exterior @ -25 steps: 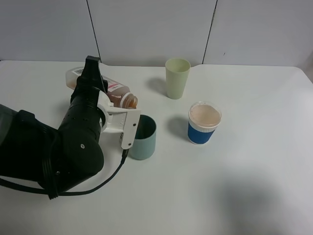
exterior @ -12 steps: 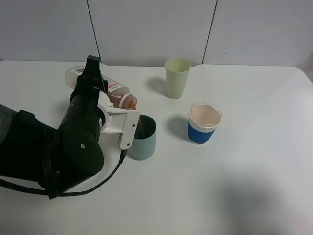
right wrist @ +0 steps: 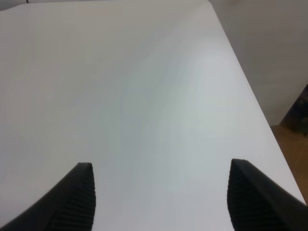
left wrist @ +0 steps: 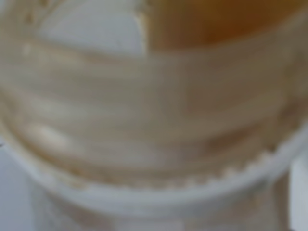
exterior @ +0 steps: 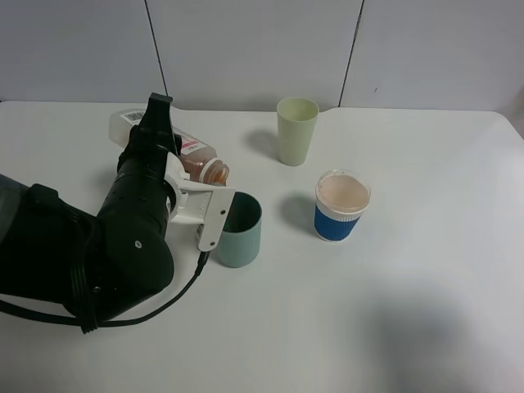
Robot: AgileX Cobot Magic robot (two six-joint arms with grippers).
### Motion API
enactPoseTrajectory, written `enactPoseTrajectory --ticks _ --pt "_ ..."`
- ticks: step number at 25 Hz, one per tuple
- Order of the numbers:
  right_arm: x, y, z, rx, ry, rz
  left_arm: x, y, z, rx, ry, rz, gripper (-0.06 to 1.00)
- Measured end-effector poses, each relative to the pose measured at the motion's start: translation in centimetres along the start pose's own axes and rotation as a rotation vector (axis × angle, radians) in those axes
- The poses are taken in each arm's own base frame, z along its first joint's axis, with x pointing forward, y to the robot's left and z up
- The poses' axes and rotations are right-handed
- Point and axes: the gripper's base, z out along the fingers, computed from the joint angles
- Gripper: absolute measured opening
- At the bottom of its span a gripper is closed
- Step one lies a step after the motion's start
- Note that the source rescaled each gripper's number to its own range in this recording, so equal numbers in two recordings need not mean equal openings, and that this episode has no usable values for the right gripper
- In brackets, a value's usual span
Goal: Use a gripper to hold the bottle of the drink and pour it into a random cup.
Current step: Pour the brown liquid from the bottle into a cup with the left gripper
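Note:
My left gripper (exterior: 158, 131) is shut on the bottle (exterior: 193, 151), a clear plastic one with a pink-red label, and holds it tipped nearly flat above the table. The bottle's ribbed neck (exterior: 214, 170) points down and right toward the teal cup (exterior: 241, 232), close to its far left rim. The brown drink (exterior: 199, 164) sits at the neck. In the left wrist view the blurred ribbed neck (left wrist: 144, 134) fills the frame, with brown drink (left wrist: 216, 19) behind it. My right gripper (right wrist: 161, 202) is open and empty over bare white table, out of the exterior high view.
A taller pale green cup (exterior: 296, 130) stands at the back. A blue-and-white paper cup (exterior: 341, 205) stands right of the teal cup. The left arm's black bulk (exterior: 82, 254) covers the front left of the white table (exterior: 393, 311).
My left wrist has turned slightly, shifting its white bracket a little to the left. The bottle stays tipped toward the teal cup. The cups have not moved.

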Motion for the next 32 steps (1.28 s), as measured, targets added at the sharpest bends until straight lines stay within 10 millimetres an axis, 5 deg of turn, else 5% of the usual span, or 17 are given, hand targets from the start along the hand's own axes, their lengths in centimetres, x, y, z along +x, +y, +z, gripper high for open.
enactPoseTrajectory --ticks 32 --pt "0.00 0.00 0.00 0.000 0.000 0.000 0.08 0.11 0.00 -0.012 0.009 0.038 0.00"
